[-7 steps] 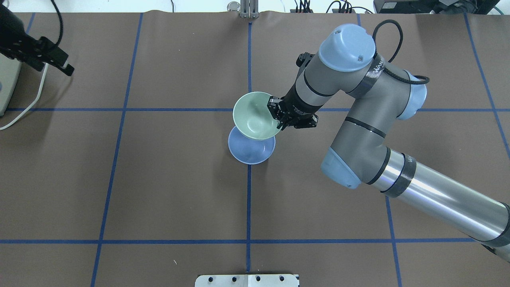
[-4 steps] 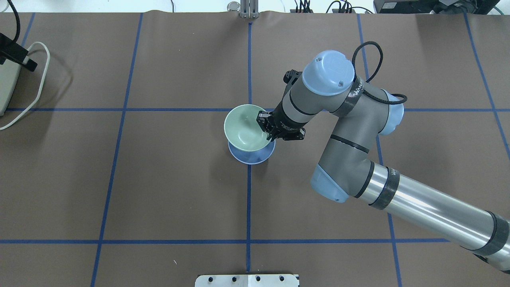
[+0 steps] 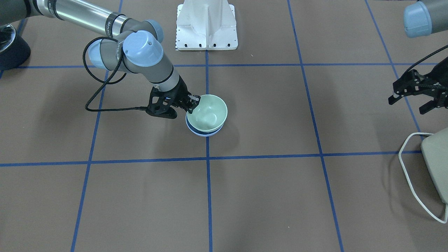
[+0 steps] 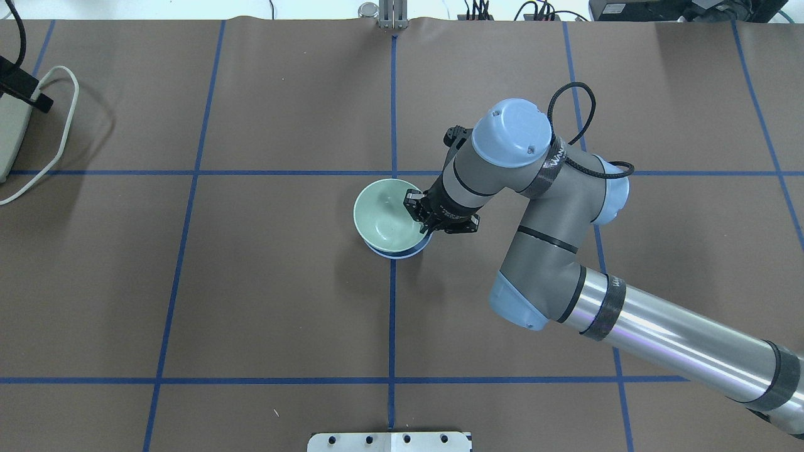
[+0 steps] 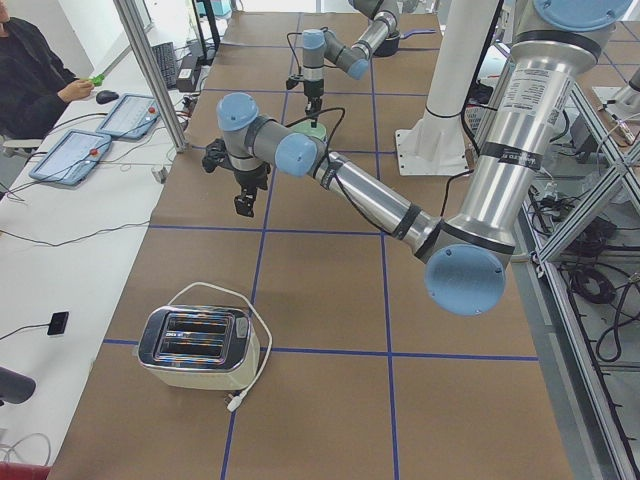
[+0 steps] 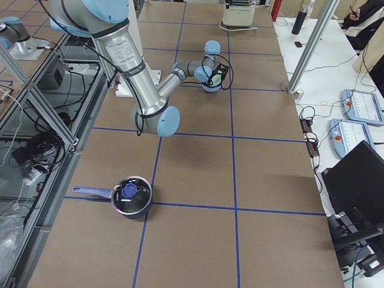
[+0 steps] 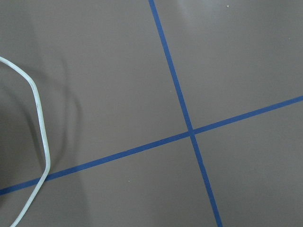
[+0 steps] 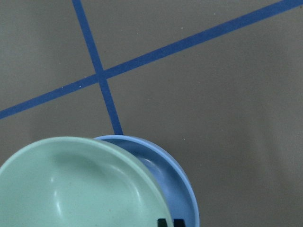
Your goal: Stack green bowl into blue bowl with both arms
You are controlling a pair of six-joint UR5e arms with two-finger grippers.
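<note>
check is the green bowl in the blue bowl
Not quite: green bowl is still being lowered into blue bowl, off-centre, part of the blue inside showing; right gripper holds its edge.

The green bowl hides the blue bowl except a crescent. The left gripper runs off the front view's right edge.

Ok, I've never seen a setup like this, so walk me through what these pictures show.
The robot has a right arm and a left arm, at a brown table taped with blue lines. The pictures come from above, opposite, both table ends, and a camera on each wrist. The right gripper pinches the rim of a pale green plastic bowl, which it is still lowering into a periwinkle-blue plastic bowl. The left gripper hangs open and empty, off to the side. A chrome toaster and a dark lidded saucepan stand near the table's ends.
</note>
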